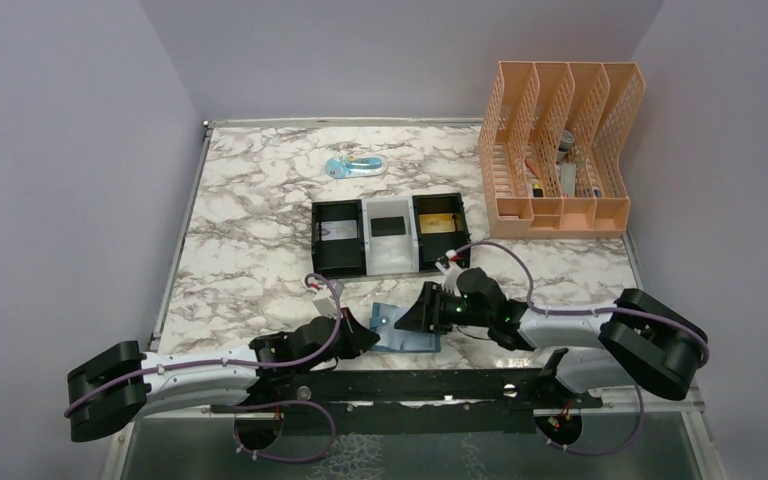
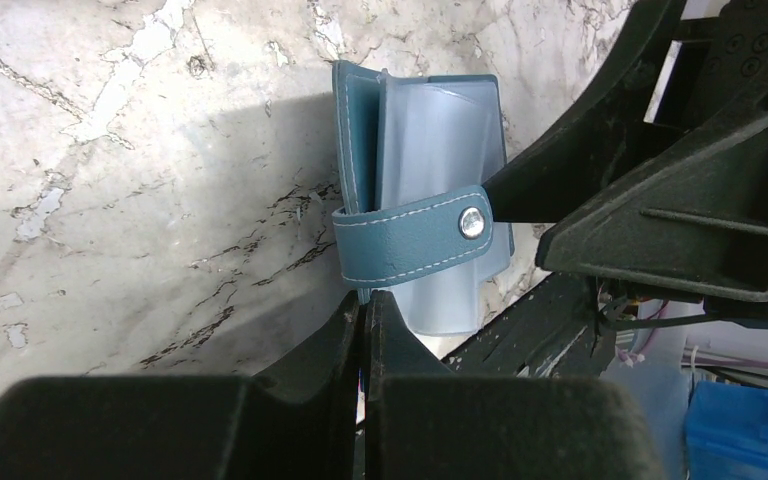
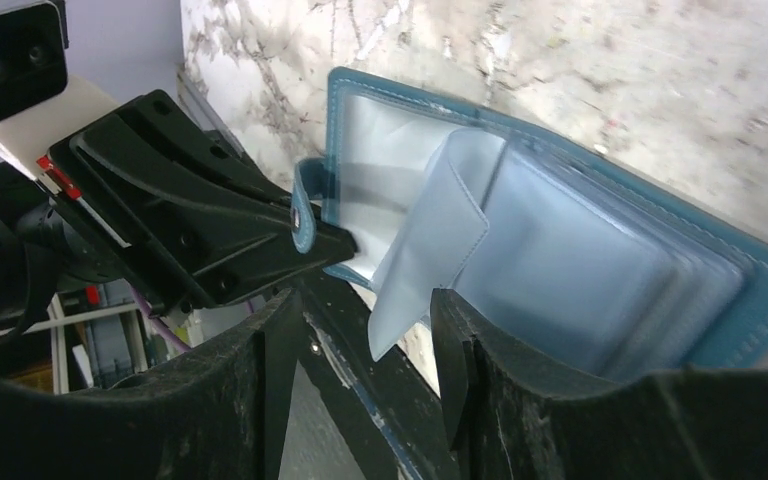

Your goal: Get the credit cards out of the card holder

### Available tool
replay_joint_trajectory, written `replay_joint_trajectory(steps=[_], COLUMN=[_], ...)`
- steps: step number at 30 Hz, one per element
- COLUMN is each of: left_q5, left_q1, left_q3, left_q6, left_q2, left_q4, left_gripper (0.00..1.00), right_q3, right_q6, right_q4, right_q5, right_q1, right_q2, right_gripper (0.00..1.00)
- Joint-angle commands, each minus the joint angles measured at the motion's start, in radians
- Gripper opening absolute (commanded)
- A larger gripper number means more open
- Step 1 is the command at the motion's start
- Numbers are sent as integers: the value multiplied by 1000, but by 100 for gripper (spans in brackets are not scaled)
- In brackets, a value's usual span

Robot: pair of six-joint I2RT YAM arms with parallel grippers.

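Card holder (image 1: 407,330) sits at the near edge of the marble worktop (image 1: 260,200), between the two arms and in front of the tray. It lies open, teal cover down on the marble, pale clear sleeves (image 3: 560,270) stacked on the inner face.

Left claw (image 2: 365,305): jaws pressed together, pinching the holder where its closure strap (image 2: 410,240) starts. The strap curves across the sleeves, with the metal snap (image 2: 473,222) at its free end. The right wrist view shows the same black fingertip clamped at the strap.

Right claw (image 3: 360,298): jaws stand apart, low over the holder from the opposite side. One loose sleeve has folded up and over, and its free corner hangs in the gap between the two fingers. No clamping visible there. Cannot tell whether any card is still inside the sleeves.

Behind the holder: black-and-white three-compartment tray (image 1: 340,268), a flat card-like item in each section. Orange mesh file rack (image 1: 560,215) at the far right corner of the worktop.
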Motion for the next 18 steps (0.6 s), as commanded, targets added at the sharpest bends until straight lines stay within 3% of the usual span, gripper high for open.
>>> replay_joint_trajectory(steps=[1,10,15,18], left_q5=[-22,-35,-38,-50], left_q1=[-11,-19,-20,-22], left_q3=[-7,-24,-32,-35], left_q6=[-16,-32,-29,-29], left_q2=[2,-16,-56,-96], left_q4=[16,16,10,-10], left_gripper=[0,0,30,42], right_q3=[87,170,165,163], right_q6=[-21,-31,-15,-12], right_q4=[116,247,245,253], right_q5=[-105,-193,-154,-153], right_q1=[5,5,5,5], right_q2=[93,312,381,404], right_gripper=[51,56,56,56])
